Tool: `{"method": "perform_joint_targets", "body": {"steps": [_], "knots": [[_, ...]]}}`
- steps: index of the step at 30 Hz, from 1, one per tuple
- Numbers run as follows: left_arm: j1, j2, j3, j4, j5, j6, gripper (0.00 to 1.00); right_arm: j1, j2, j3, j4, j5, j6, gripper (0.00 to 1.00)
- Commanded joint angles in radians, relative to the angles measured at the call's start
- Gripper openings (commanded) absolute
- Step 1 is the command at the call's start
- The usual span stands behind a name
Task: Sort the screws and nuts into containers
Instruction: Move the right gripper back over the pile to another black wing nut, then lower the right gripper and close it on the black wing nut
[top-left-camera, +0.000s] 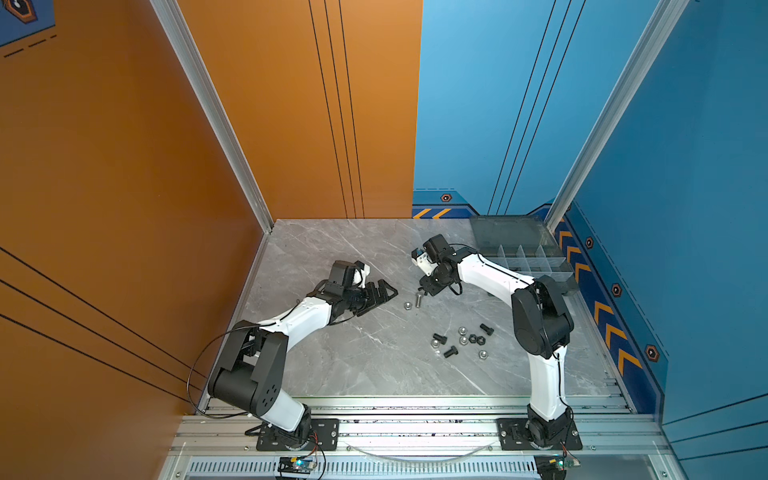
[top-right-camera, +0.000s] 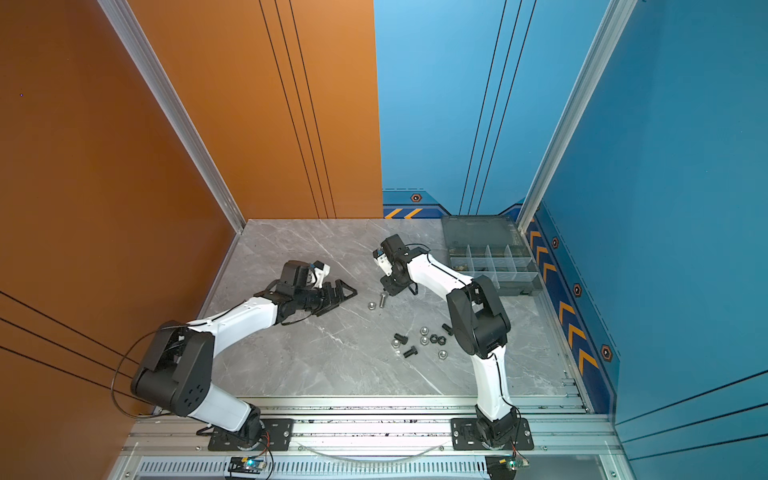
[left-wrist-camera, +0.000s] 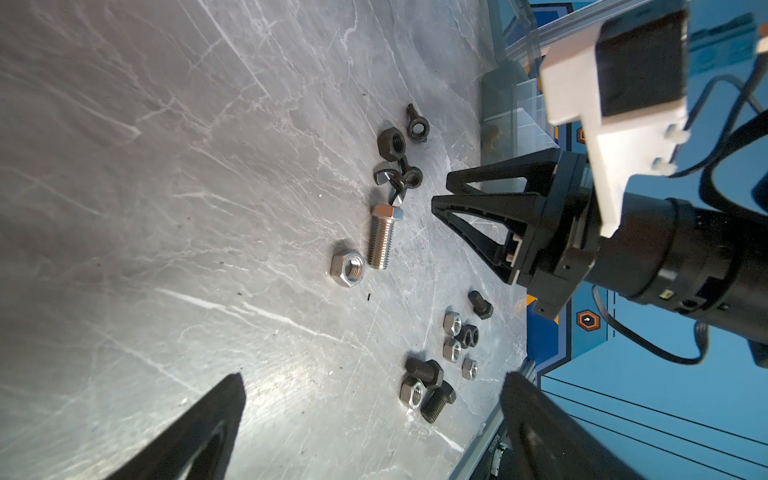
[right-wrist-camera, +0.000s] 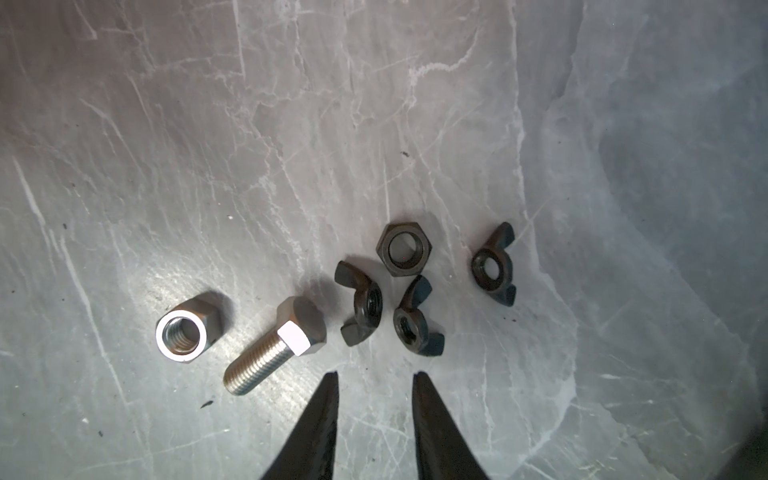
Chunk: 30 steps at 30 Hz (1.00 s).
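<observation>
Right gripper (right-wrist-camera: 375, 376) points down at the grey marble table (top-left-camera: 353, 365); jaws parted by a narrow gap, nothing between them; whether the tips touch the table cannot be told

Just ahead of its tips: two black wing nuts (right-wrist-camera: 361, 303) lying close together; a third wing nut (right-wrist-camera: 494, 266) a little apart from them; a black hex nut (right-wrist-camera: 404, 249) flat, just beyond the pair; the silver bolt (right-wrist-camera: 266, 353) on its side, head toward the pair; a silver nut (right-wrist-camera: 183, 332) near the bolt's shank, not touching it

Left gripper (top-left-camera: 380, 296) low over the middle of the table; fingers spread wide, empty; aimed toward the silver bolt, apart from it

Second scatter nearer the arm bases, in both top views: three black bolts (top-left-camera: 439, 337), several small silver nuts (top-left-camera: 461, 331), two black nuts (top-left-camera: 476, 339) side by side; all loose on the table

Organiser box (top-left-camera: 567, 282) in the far right corner; lid (top-left-camera: 511, 232) open and laid back; compartments (top-left-camera: 530, 262) split by pale dividers; right arm crosses in front of it; contents too small to tell
</observation>
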Motion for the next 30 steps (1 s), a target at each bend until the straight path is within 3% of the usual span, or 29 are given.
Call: {"method": "perform_joint_targets", "body": {"steps": [1, 13, 30], "knots": [[-0.005, -0.028, -0.015, 0.005, -0.01, 0.005, 0.98, 0.013, 0.033, 0.033, -0.032, 0.031, -0.021, 0.33], [0.007, -0.041, -0.032, 0.006, -0.012, 0.008, 0.98, 0.043, 0.095, 0.06, -0.017, 0.098, -0.021, 0.3], [0.017, -0.034, -0.036, 0.016, -0.003, 0.006, 0.98, 0.051, 0.116, 0.066, 0.006, 0.108, -0.026, 0.24]]}}
